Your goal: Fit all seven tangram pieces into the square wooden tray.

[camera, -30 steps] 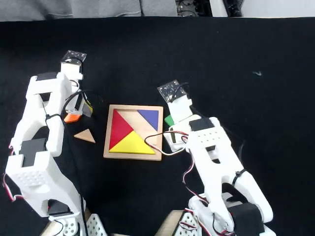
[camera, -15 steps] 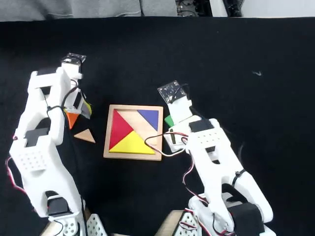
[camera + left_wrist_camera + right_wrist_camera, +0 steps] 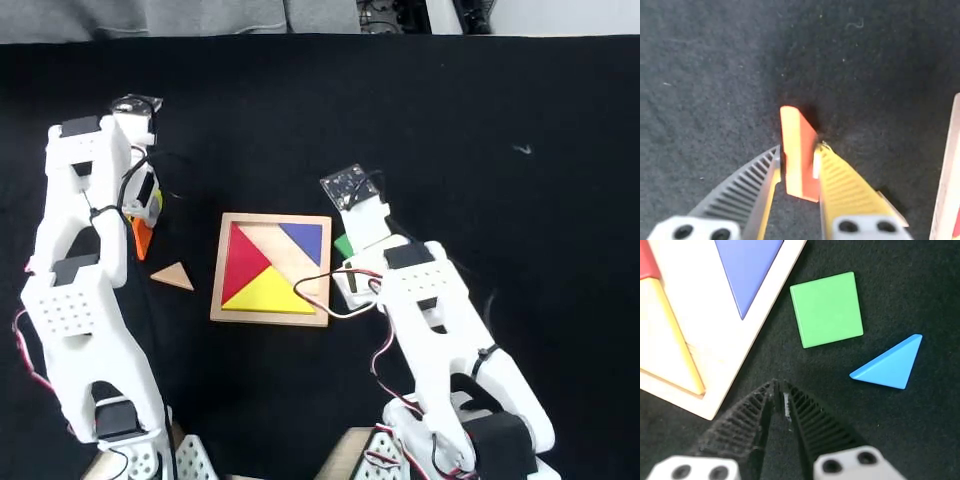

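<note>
The square wooden tray (image 3: 314,272) holds a red triangle (image 3: 243,262), a yellow triangle (image 3: 266,293) and a dark blue triangle (image 3: 304,238). To its left, my left gripper (image 3: 797,150) is closing on an orange piece (image 3: 792,125) that stands on edge over the black cloth; it is also the orange piece (image 3: 140,238) beside the left arm. A tan triangle (image 3: 173,276) lies between that arm and the tray. My right gripper (image 3: 780,390) is shut on nothing by the tray's right corner. Just beyond it lie a green square (image 3: 826,309) and a light blue triangle (image 3: 890,365).
A black cloth covers the table. The tray's pale floor (image 3: 695,325) is bare between the blue triangle (image 3: 747,265) and the yellow one (image 3: 662,340). The tray's edge (image 3: 947,175) runs close to the left gripper. Open cloth stretches behind and to the far right.
The left arm has swung left and back, away from the tray, taking the orange piece a little left. The right arm has stayed still.
</note>
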